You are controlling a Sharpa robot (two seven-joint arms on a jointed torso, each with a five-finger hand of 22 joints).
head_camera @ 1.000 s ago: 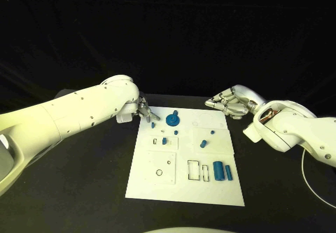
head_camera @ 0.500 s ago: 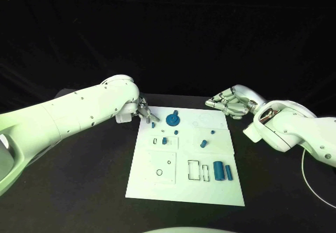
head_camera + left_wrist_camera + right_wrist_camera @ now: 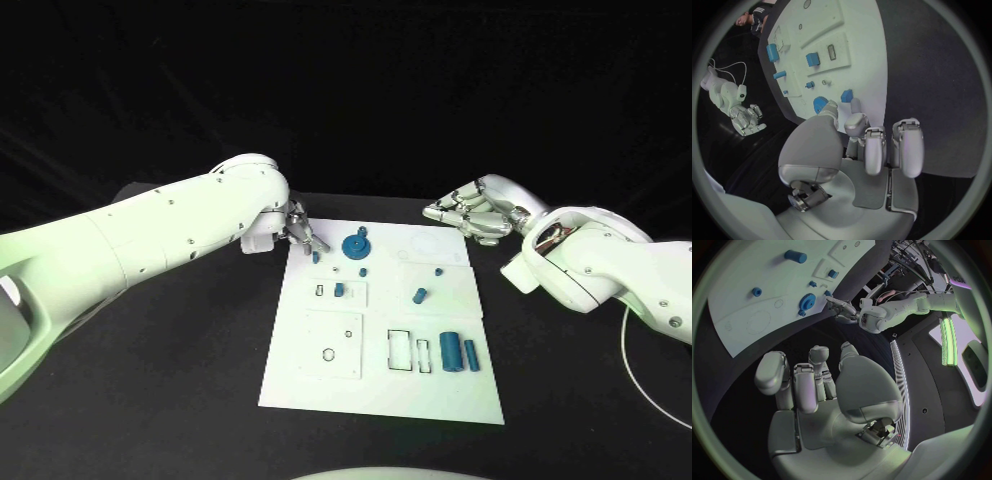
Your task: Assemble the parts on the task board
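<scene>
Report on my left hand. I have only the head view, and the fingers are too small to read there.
Observer: From the left wrist view, the left hand holds nothing; the thumb and one finger reach forward while the others curl.
Operator: Name what lies nearest the fingers.
Observer: A small blue part near the task board edge, just beyond the fingers; I cannot tell whether they touch. The blue gear sits beside the thumb tip.
Operator: Check the right hand.
Observer: In the right wrist view, the right hand is empty.
</scene>
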